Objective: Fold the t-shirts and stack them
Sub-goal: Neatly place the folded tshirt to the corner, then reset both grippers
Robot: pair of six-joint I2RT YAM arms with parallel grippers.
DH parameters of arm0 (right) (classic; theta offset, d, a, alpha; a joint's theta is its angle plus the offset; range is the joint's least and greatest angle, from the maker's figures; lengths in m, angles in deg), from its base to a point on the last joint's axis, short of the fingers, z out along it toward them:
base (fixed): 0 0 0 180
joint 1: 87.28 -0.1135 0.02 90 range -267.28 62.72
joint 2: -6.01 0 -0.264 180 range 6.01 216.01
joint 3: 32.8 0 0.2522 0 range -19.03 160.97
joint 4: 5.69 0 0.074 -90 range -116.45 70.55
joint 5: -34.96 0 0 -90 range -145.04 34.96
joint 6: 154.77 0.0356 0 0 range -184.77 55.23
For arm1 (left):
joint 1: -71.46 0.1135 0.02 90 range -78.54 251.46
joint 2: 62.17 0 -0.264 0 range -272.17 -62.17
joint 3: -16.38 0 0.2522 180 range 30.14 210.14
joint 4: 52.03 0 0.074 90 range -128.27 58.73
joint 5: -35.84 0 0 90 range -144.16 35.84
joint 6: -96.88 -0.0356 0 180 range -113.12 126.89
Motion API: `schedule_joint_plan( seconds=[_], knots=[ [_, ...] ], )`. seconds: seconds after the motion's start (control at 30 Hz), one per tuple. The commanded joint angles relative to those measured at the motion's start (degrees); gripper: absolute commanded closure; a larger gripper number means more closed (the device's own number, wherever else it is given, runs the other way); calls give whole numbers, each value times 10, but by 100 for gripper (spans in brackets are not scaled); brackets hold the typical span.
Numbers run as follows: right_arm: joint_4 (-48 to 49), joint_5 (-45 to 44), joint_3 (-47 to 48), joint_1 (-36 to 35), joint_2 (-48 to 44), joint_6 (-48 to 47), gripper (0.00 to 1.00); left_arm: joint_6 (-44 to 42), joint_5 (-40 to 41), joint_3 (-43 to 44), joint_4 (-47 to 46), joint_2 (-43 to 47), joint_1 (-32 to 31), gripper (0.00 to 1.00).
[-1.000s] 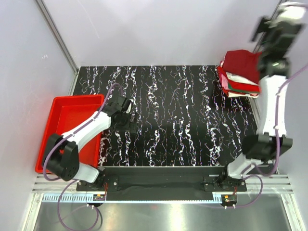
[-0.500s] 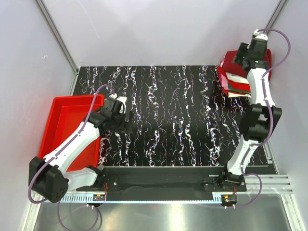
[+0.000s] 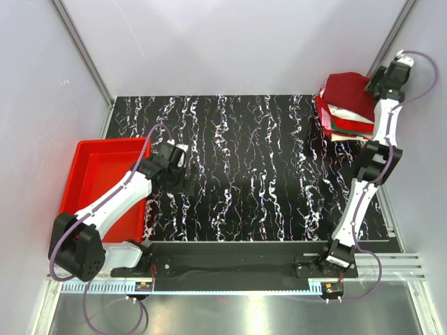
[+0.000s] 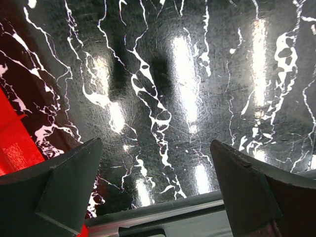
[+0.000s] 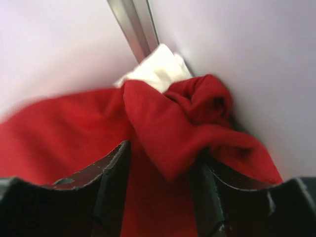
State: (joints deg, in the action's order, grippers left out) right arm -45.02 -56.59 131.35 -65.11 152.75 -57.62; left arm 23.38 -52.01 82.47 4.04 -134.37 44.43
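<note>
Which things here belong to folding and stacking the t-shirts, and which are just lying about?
Job:
dark red t-shirt on top
stack of folded t-shirts beneath it, far right corner

Lying about:
red plastic tray, left edge

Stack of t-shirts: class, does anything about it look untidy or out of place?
The top red tee is bunched into a ridge between the fingers of the right gripper, not flat, and the lower layers jut out unevenly.

left gripper [image 4: 155,145] spread wide, low; right gripper [image 5: 162,153] outstretched, jaws half-closed
</note>
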Motion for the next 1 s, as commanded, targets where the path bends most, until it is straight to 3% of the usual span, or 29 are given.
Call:
schedule_joint_plan(
  seconds=[0.0,0.13,0.27,0.43,0.6,0.8,0.9,0.93,0.97],
  knots=[
    [37,-37,33,4,36,-41,44,-8,0,-2,-21,-11,-2,1],
    [97,-72,25,26,43,-57,42,-9,-7,-2,-24,-24,-2,1],
    [124,-60,35,39,23,-36,22,-10,-10,-1,-23,-38,-2,1],
    [181,-16,-7,24,-67,-7,6,-8,-6,-2,-25,-18,-2,1],
    [180,-131,-44,-45,-194,-115,0,-8,3,0,-27,21,-2,1],
    [191,-193,-284,-164,-398,-185,0,-4,11,-2,-28,72,-2,1],
    [109,-156,-396,-199,-499,-75,0,-4,21,-3,-31,105,-3,1],
    [91,-139,-459,-200,-526,32,0,-3,23,-3,-31,112,-2,1],
    [72,-81,-497,-200,-582,66,0,-3,26,-5,-33,127,-2,1]
  ],
)
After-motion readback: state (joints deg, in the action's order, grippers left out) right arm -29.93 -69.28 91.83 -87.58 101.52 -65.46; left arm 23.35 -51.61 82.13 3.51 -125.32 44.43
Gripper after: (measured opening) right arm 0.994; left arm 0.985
